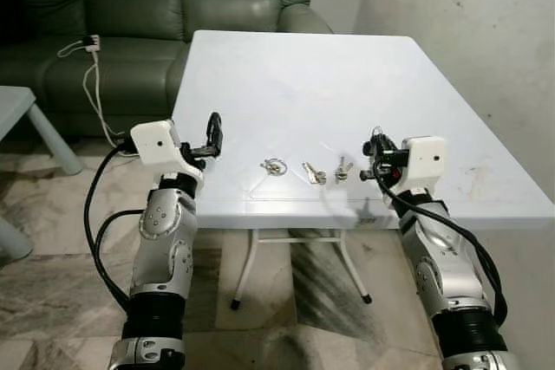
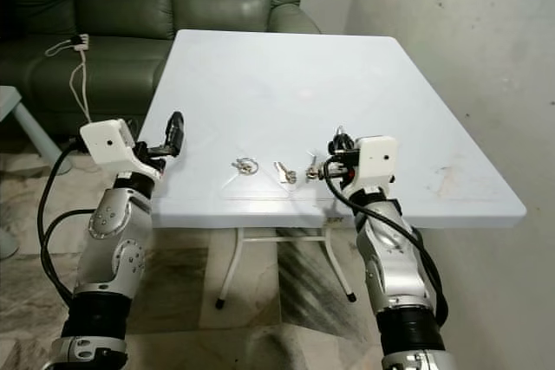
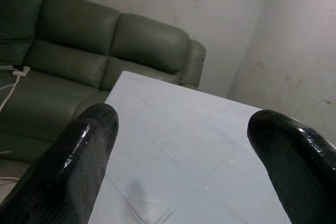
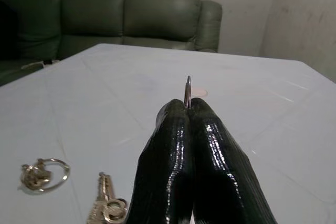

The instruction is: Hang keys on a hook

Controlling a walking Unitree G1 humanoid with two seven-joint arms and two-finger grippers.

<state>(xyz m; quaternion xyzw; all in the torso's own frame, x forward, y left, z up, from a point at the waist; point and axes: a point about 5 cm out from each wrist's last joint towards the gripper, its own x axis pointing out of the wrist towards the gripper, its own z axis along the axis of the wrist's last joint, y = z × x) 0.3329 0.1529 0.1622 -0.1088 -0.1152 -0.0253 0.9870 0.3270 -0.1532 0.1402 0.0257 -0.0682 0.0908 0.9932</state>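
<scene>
Three sets of keys lie near the front edge of the white worktop (image 1: 295, 67): a key ring (image 1: 273, 165), a key pair (image 1: 314, 173) and another key (image 1: 344, 169) just beside the right gripper (image 1: 375, 152). That gripper's fingers (image 4: 178, 145) are clenched on a thin metal ring (image 4: 188, 91). The left gripper (image 1: 213, 133) hovers over the worktop's left edge, fingers (image 3: 79, 156) spread apart, grasping nothing. A green sofa (image 1: 173, 6) stands behind.

Silver keys (image 1: 314, 173) lie flat near the table's (image 1: 286, 84) front edge.
</scene>
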